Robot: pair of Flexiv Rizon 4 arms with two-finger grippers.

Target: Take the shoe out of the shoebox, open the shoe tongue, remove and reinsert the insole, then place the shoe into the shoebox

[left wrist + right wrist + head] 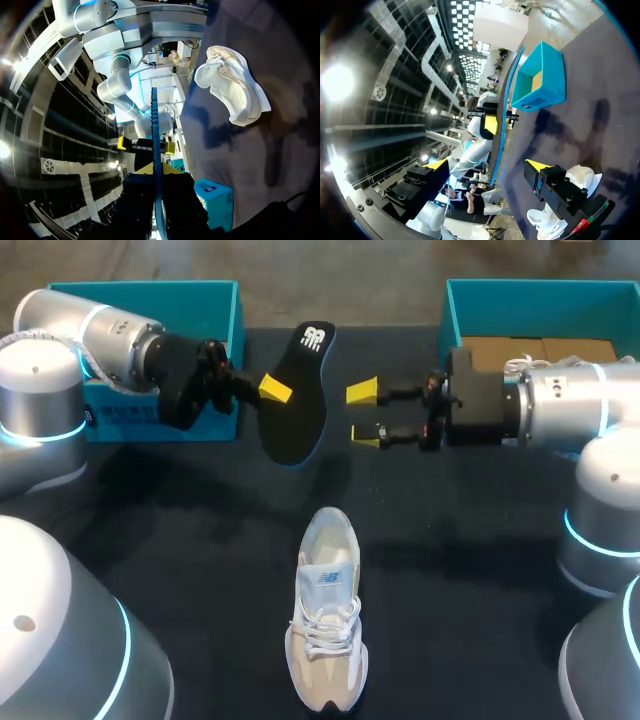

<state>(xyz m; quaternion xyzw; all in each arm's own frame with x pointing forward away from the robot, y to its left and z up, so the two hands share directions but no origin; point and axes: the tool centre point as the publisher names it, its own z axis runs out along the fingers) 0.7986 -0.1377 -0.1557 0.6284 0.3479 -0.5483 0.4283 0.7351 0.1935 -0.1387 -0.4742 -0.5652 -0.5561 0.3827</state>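
Observation:
My left gripper [272,390] is shut on a black insole [300,400] and holds it in the air above the table's far middle. In the left wrist view the insole [155,145] shows edge-on as a thin blue line between that gripper's [156,171] fingers. Just right of the insole, my right gripper [362,413] faces it with jaws wide open and nothing between them. From the right wrist, the insole [502,115] stands edge-on ahead of the open gripper [487,165]. The white and beige shoe [325,625] lies on the dark table, toe towards the near edge.
A teal shoebox [215,300] stands at the back left behind my left arm. A second teal shoebox [470,300], with brown paper and something white inside, stands at the back right. The shoe [570,192] lies below my right gripper's fingers.

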